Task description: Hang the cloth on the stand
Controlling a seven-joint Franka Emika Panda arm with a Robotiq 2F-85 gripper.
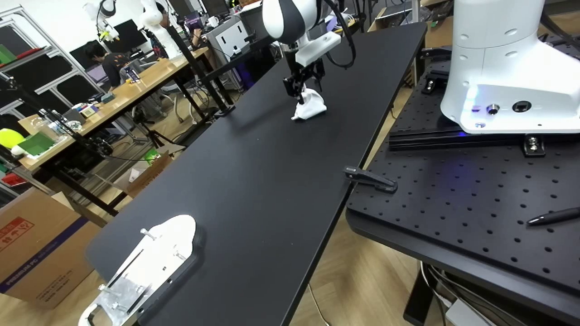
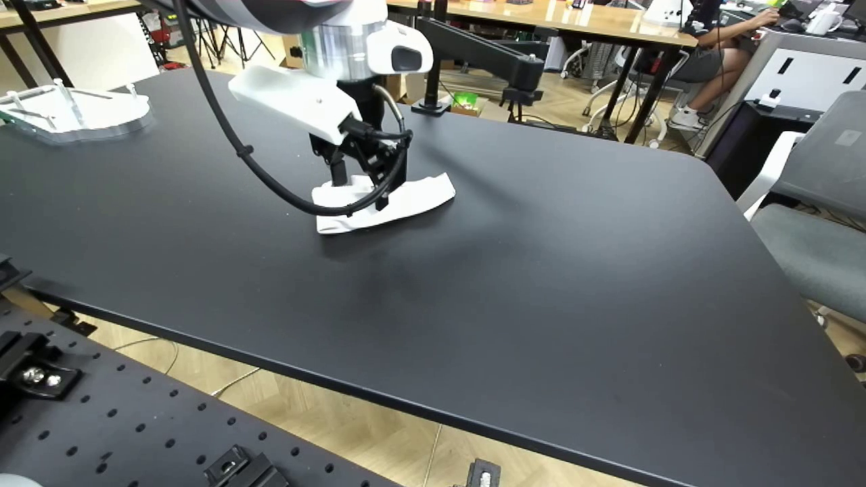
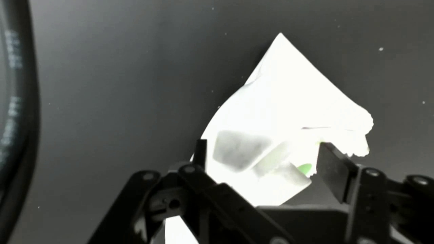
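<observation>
In the wrist view the tool (image 3: 263, 142) stands wide, its fingers (image 3: 334, 172) either side of a crumpled white cloth (image 3: 284, 101) lying on the dark surface (image 3: 118, 101); whether they touch it I cannot tell. Closing too high, or on one loose fold, could let the cloth slip or hang lopsided. At left in an exterior view, a pegged white rack (image 2: 101, 108), probably the stand, sits well apart from the cloth; a wooden bench (image 2: 595, 19) runs behind, and past the surface's right edge stands a grey chair (image 2: 829, 169).
</observation>
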